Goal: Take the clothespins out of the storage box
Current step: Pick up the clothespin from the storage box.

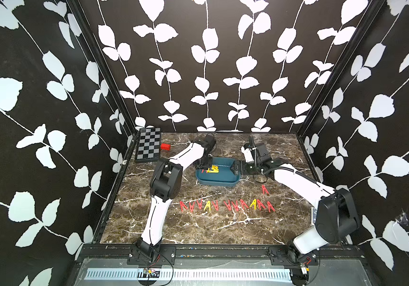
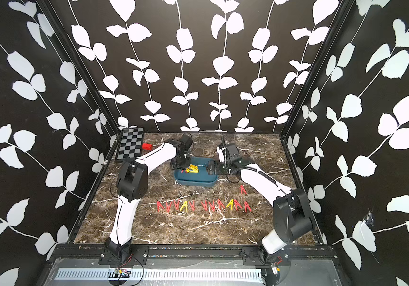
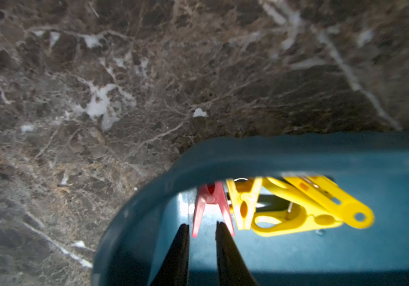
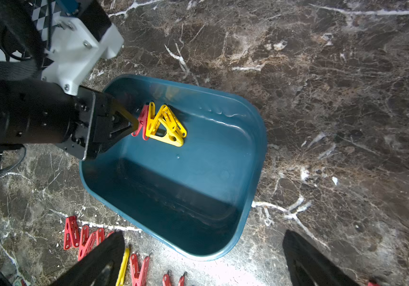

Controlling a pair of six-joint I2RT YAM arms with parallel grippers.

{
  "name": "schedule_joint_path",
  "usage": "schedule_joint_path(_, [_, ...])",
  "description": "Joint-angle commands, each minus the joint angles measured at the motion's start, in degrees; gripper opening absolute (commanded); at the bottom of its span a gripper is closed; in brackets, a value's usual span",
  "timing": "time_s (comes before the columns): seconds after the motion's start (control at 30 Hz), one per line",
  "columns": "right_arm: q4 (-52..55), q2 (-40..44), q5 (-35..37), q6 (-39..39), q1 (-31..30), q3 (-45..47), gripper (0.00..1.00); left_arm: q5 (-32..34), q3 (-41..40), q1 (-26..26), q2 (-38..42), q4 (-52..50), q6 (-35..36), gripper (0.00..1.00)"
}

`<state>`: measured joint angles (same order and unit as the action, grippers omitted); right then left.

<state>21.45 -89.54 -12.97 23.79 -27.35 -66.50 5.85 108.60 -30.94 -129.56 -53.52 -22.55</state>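
White links [image 1: 154, 218], blk joints [image 1: 166, 178], ribbed cable [image 1: 295, 170] on R arm [image 1: 297, 182], poss. red wires [image 1: 308, 259].

A few clothespins [image 1: 213, 169] lie in the storage box [image 1: 219, 183]; more lie before it.

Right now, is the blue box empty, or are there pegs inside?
Not empty. One red clothespin and a few yellow clothespins lie bunched together inside the storage box, near one wall.

Lab robot cell, leaf-print walls [image 1: 198, 62], marble tabletop [image 1: 198, 227]
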Motion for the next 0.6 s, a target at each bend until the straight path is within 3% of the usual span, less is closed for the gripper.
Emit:
schedule_joint_path(0.0, [-1.1, -0.4, -0.8, 0.1, -0.4, -2.2, 0.99, -0.1, 0.5, 0.4, -0.9, -1.6, 1.0, 0.23])
schedule_joint_path(0.17, [-1.4, -0.6, -1.6, 0.1, -0.5, -2.6, 0.99, 0.1, 0.1, 0.4, -1.9, -1.9, 1.2, 0.22])
schedule_joint_path(0.47, [-1.7, -0.5, -2.4, 0.3, -1.4, -3.0, 0.99, 0.9, 0.1, 0.4, -1.4, -2.5, 1.1, 0.0])
schedule_joint_path(0.57, [-1.7, -0.3, -2.6, 0.3, -1.6, -2.9, 0.99, 0.9, -1.0, 0.4, 0.9, -2.3, 0.8, 0.0])
